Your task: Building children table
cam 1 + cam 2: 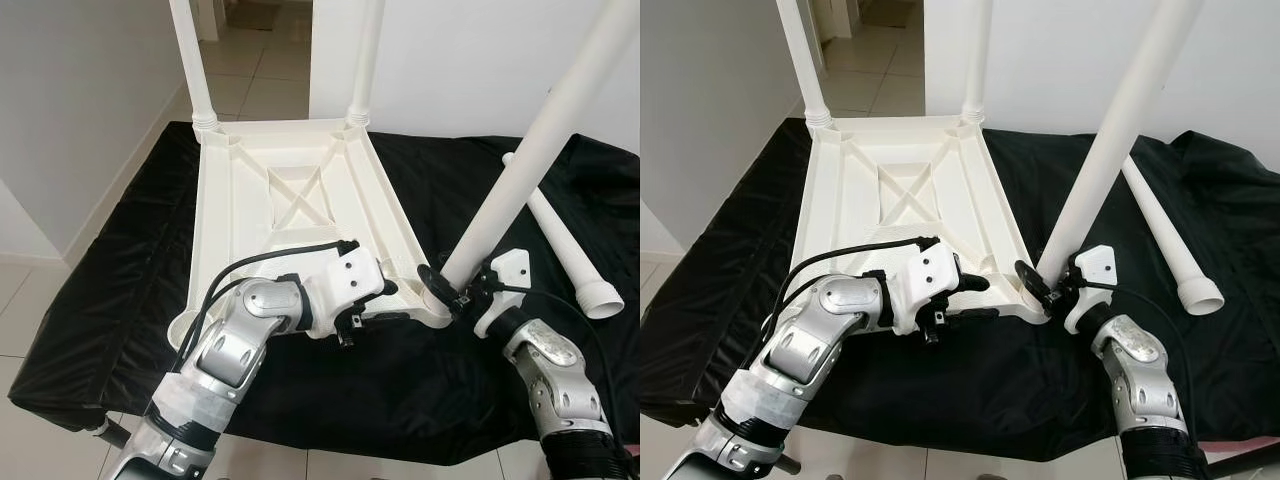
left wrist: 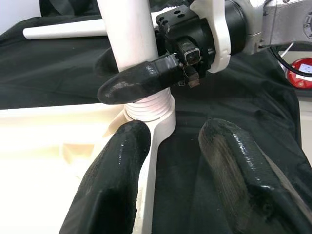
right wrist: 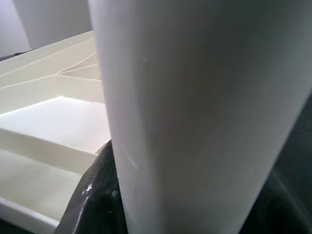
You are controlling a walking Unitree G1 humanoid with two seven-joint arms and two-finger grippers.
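So you are roughly halfway: the upturned white tabletop (image 1: 300, 215) lies on the black cloth (image 1: 110, 300), and the two far legs (image 1: 193, 60) already stand upright in their corner sockets. The third leg (image 1: 530, 150) is the one in hand now, about upright, its threaded foot sitting at the near right corner socket (image 2: 156, 114) but probably not seated or screwed home yet. The fourth leg (image 1: 565, 245) lies loose on the cloth to the right, well apart from the tabletop, and the near left corner socket (image 1: 185, 328) has no leg.

Your right gripper (image 1: 452, 288) is clamped around the third leg just above its threads, one black finger (image 2: 139, 83) pressed flat against the shaft. Your left gripper (image 1: 975, 298) rests at the near right edge of the tabletop, just beside that socket; its two fingers (image 2: 117, 180) are spread apart and hold nothing, one lying on the rim and the other over the cloth.

You would next need to keep the leg upright while turning it, or the threads may bind.
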